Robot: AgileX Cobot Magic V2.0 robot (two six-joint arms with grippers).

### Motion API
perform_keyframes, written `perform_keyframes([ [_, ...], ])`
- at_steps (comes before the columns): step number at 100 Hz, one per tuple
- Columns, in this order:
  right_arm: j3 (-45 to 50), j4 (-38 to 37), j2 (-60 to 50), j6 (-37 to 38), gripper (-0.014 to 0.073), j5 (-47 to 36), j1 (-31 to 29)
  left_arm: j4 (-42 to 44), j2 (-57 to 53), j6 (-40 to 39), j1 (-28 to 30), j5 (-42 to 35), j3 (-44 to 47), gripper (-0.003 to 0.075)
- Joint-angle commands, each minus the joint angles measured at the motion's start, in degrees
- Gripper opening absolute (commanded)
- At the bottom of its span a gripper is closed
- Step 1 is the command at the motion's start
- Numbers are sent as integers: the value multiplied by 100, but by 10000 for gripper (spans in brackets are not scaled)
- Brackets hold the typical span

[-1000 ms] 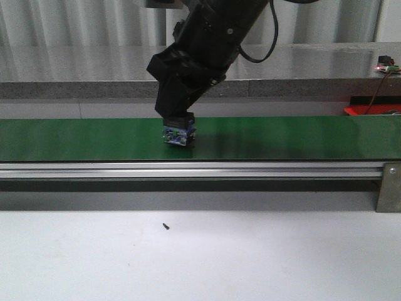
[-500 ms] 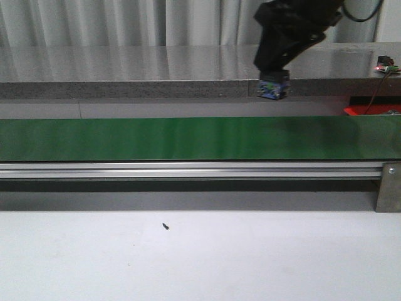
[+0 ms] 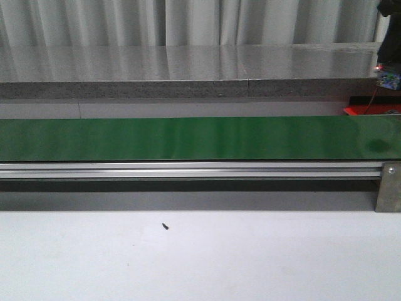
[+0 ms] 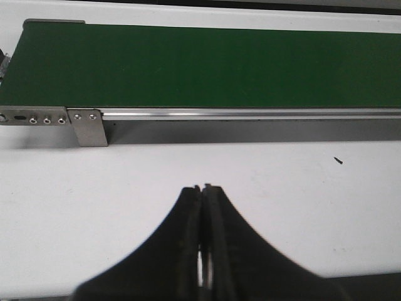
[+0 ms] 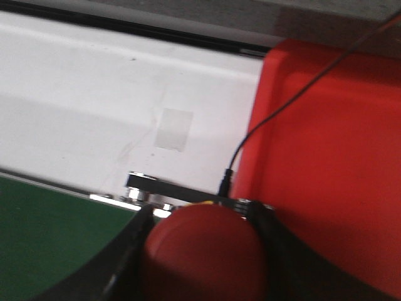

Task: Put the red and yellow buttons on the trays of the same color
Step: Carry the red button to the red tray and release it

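Note:
My right gripper (image 5: 203, 216) is shut on a round red button (image 5: 203, 251), whose dome fills the space between the two black fingers. The button hangs over the end of the green belt (image 5: 50, 232), right beside the bright red tray (image 5: 332, 157). In the front view only the tip of the right gripper (image 3: 389, 79) shows at the far right edge, above the thin red tray sliver (image 3: 369, 110). My left gripper (image 4: 202, 188) is shut and empty, high over the white table in front of the belt (image 4: 207, 66). No yellow button is in view.
The long green belt (image 3: 188, 138) runs across the scene on an aluminium rail (image 3: 188, 169). A grey ledge (image 3: 188, 88) lies behind it. A thin black wire (image 5: 276, 119) crosses the red tray. A small dark speck (image 3: 165, 226) lies on the white table.
The right arm has lifted off the middle of the belt and swung up and to the right with the button, now almost out of the front view.

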Motion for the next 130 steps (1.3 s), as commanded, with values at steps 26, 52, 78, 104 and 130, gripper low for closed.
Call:
perform_keyframes([
  [26, -153, 73, -270, 63, 111, -656, -697, -63, 56, -8, -41, -341, -142, -20],
  [52, -153, 109, 182, 63, 111, -936, -703, -63, 56, -8, -41, -341, -142, -20],
  [78, -153, 114, 709, 63, 111, -1225, -703, -63, 56, -8, -41, -341, -142, -20],
  [104, -153, 114, 1058, 63, 112, -1346, -703, -63, 56, -8, -41, -341, -142, -20],
  [130, -158, 114, 1066, 58, 367, -1357, -703, -63, 56, -8, -41, -341, -142, -20],
])
